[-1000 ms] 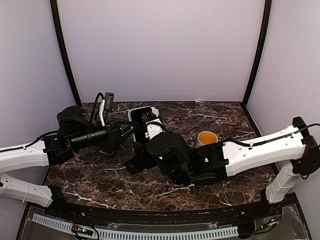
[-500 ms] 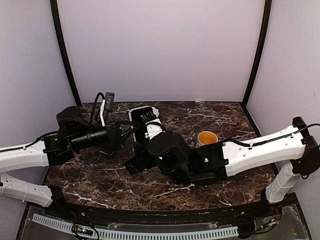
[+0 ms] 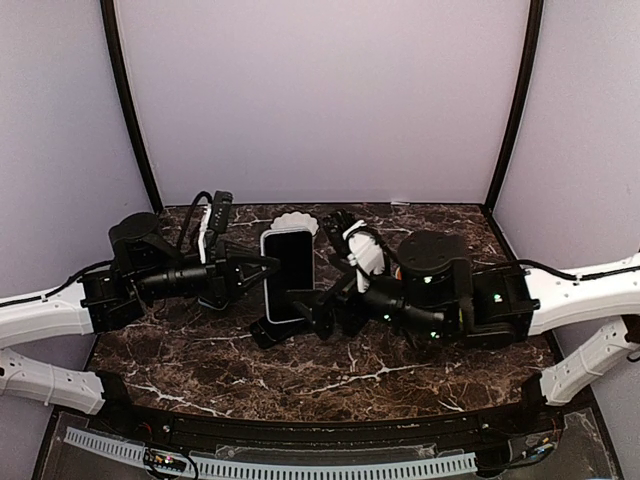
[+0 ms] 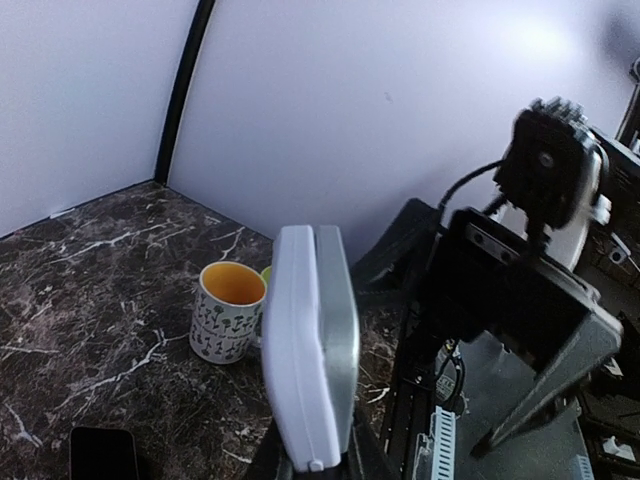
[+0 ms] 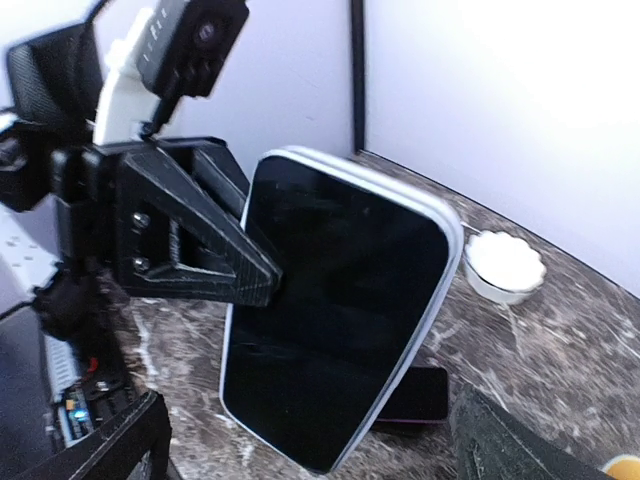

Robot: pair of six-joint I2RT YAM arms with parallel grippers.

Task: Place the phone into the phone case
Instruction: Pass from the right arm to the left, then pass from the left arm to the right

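My left gripper (image 3: 262,270) is shut on the edge of a white phone case (image 3: 267,262) that holds a phone with a black screen (image 3: 290,272), lifted upright above the table. In the left wrist view it stands edge-on: white case (image 4: 290,340) on the left, grey phone side (image 4: 335,340) on the right, my left gripper (image 4: 310,458) pinching its lower end. In the right wrist view the black screen (image 5: 335,340) faces the camera inside the white rim (image 5: 438,300). My right gripper (image 3: 300,316) is open, its fingers (image 5: 110,445) spread on either side of the phone's lower end without touching it.
A dark flat phone-like slab (image 5: 415,395) lies on the marble under the held phone; it also shows in the left wrist view (image 4: 100,455). A white scalloped dish (image 3: 292,221) sits at the back. A patterned mug with an orange inside (image 4: 228,310) stands to the right.
My right arm has drawn back to the right, uncovering the phone, and its gripper now stands open at the phone's lower end. My left gripper still holds the case.
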